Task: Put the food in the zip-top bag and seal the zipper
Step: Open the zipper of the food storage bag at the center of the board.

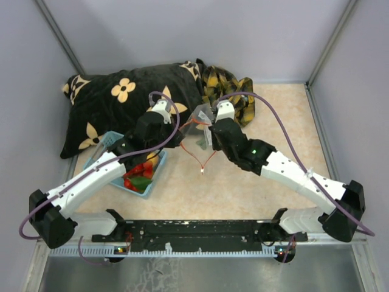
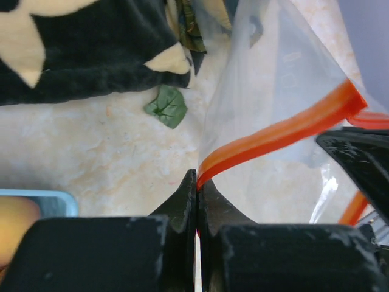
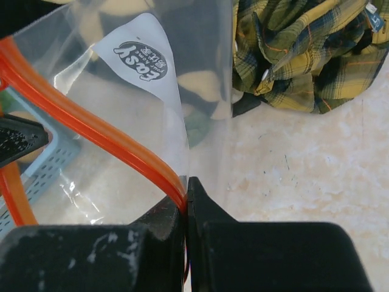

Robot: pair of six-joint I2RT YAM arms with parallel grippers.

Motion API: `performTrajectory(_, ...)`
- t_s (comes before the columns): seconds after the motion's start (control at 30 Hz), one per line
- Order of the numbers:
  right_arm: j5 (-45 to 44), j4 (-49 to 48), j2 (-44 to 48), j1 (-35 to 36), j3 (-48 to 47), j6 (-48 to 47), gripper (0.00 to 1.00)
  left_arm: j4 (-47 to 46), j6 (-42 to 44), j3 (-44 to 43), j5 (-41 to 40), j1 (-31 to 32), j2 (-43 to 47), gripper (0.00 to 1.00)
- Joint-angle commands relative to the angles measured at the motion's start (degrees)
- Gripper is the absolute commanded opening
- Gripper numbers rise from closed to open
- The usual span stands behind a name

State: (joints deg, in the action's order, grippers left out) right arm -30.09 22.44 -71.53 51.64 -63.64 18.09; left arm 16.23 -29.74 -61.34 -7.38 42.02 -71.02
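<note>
The clear zip-top bag (image 1: 199, 125) hangs between my two grippers above the table. My left gripper (image 2: 197, 182) is shut on one side of the red-orange zipper (image 2: 285, 131). My right gripper (image 3: 187, 188) is shut on the zipper (image 3: 91, 131) at the other side. In the top view the strip (image 1: 203, 161) sags in a V below the bag, so the mouth is open. The food (image 1: 141, 173), red, green and orange pieces, lies in the light-blue basket (image 1: 103, 145) under my left arm. A green leaf (image 2: 167, 106) lies on the table by the pillow.
A black pillow with cream flowers (image 1: 121, 100) lies at the back left. A yellow plaid cloth (image 1: 228, 85) lies behind the bag, also in the right wrist view (image 3: 304, 55). Grey walls close in the back and sides.
</note>
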Motion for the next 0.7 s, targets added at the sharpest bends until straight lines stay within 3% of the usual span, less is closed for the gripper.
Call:
performTrajectory(0.0, 4.69, 3.91, 2.96, 0.67, -4.26, -0.2, 0.0, 4.82, 3.07, 1.23, -5.09, 0.26, 1.07, 0.0)
performTrajectory(0.47, -3.96, 6.38, -2.05, 0.63, -2.55, -0.31, 0.0, 6.52, 2.31, 5.73, -7.42, 0.17, 3.23, 0.0)
performTrajectory(0.67, 0.48, 4.17, -2.83, 0.67, -2.83, -1.82, 0.0, 1.67, -0.62, 9.81, 1.35, -0.29, 7.24, 0.19)
